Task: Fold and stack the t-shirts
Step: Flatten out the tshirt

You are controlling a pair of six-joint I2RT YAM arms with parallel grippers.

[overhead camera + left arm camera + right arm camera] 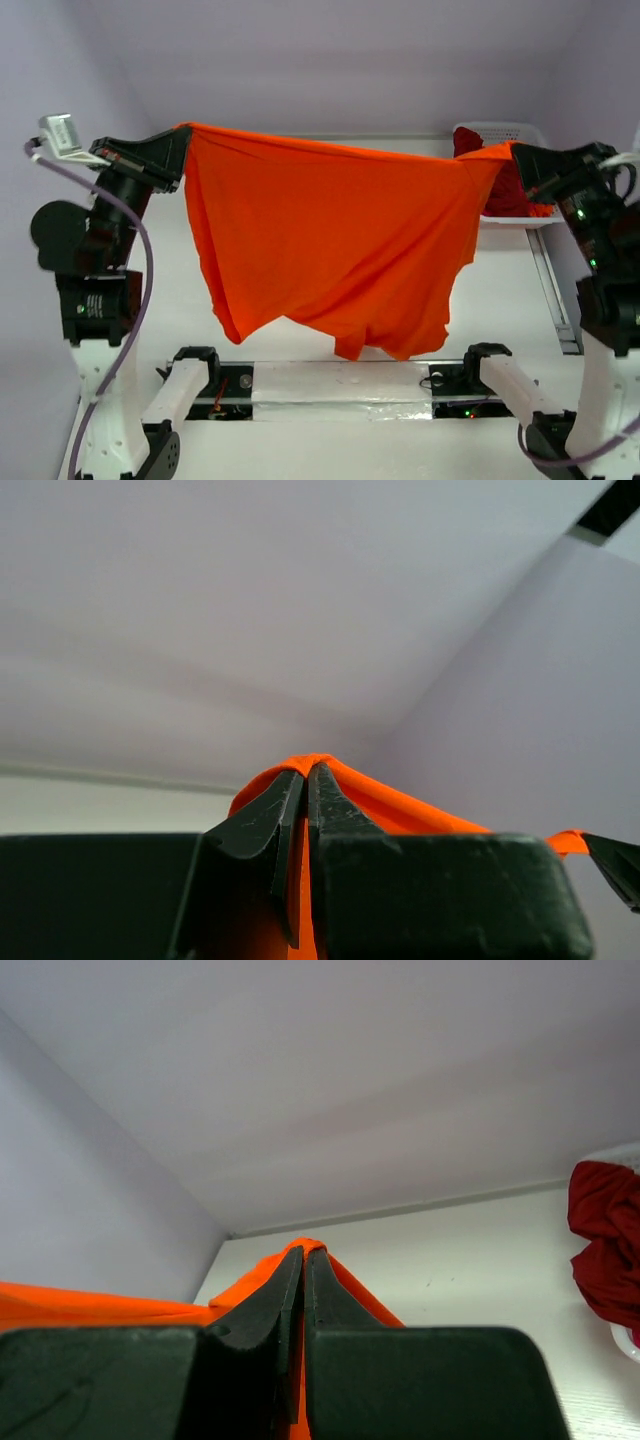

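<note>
The left tool (183, 148), a pair of black, wedge-shaped plastic fingers, is closed tight on a pinch of the bright orange t-shirt (330, 240) of thin, soft cloth. In the left wrist view the two fingers of this tool (305, 772) meet at their tips, with a fold of the orange cloth (400, 808) bulging over and around them. The right tool (514, 156), of the same black make, is likewise clamped shut on the opposite upper corner of the shirt; in the right wrist view its fingers (304, 1253) press together with a small orange peak between them, and the cloth (100, 1310) runs away to its left.

Between the two tools the top edge of the shirt is stretched as a nearly straight, slightly sagging line. Below that line the one garment hangs free in the air above the desk (500, 295), matte and smooth, with soft diagonal creases and an uneven, ragged-looking lower edge.

Just behind and beside the right tool stands one white plastic lattice basket (500, 131), and in it lies one crumpled dark red shirt (466, 141), bunched in deep folds (605, 1225).

Outward from the left tool, one lilac cable (147, 265) loops down along the arm. The desk is flat, white and smooth, and plain pale lilac walls (320, 60) close it in on three sides.
</note>
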